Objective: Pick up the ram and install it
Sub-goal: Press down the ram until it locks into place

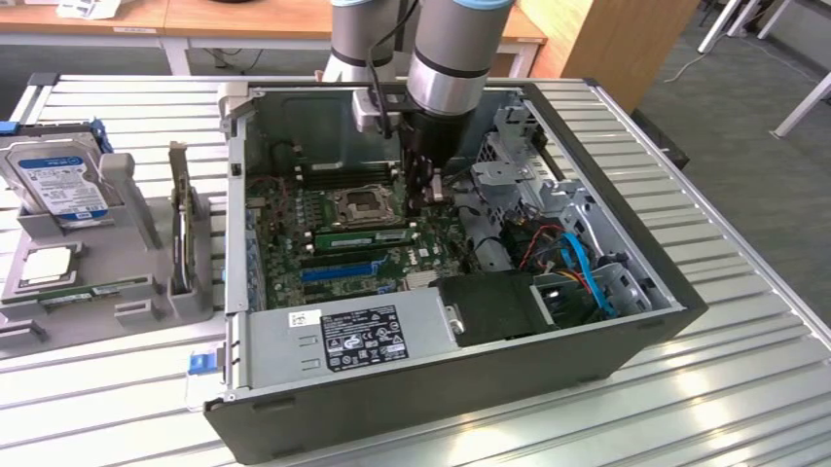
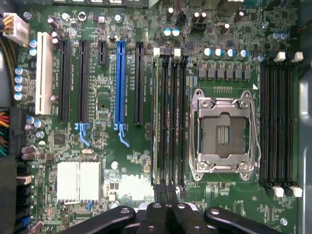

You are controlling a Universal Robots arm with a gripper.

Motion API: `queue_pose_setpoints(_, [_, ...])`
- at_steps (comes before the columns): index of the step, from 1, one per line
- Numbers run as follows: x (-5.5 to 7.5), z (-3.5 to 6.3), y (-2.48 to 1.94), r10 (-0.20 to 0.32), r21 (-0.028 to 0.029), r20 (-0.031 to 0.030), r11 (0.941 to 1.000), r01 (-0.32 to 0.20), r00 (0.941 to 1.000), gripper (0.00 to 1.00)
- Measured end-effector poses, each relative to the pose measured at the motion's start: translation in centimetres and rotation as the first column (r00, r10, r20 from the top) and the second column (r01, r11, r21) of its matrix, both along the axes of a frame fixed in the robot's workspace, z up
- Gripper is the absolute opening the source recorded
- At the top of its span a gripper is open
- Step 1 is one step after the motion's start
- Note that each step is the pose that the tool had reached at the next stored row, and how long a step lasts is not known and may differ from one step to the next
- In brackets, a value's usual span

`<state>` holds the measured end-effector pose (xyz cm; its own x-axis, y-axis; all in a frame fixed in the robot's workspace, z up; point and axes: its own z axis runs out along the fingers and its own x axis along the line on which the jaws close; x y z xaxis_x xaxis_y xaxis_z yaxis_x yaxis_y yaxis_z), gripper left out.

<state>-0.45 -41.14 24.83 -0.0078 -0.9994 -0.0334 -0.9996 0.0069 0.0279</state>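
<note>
The ram (image 1: 366, 236), a green stick with dark chips, stands on edge in a motherboard slot beside the CPU socket (image 1: 361, 204). In the wrist view the ram (image 2: 157, 122) shows edge-on in the outermost of the black slots next to the socket (image 2: 222, 131). My gripper (image 1: 426, 197) hangs just above the ram's end at the exterior view's right. Its black fingers (image 2: 155, 214) are pressed together, shut, with nothing between them, over the end of that slot bank.
The open PC case (image 1: 624, 321) lies on a slatted metal table. A long blue slot (image 2: 120, 83) and black slots run parallel to the ram. The power supply (image 1: 350, 331), drive cage and blue cables (image 1: 591, 277) crowd the case. A grey fixture (image 1: 130, 302) holds a hard drive (image 1: 58, 180).
</note>
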Motion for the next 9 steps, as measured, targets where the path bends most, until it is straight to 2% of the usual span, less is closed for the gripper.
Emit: queue_pose_setpoints(9, [-2.4,-0.06,0.08,0.000,0.0002,0.0001,1.0000,0.000,1.0000,0.10])
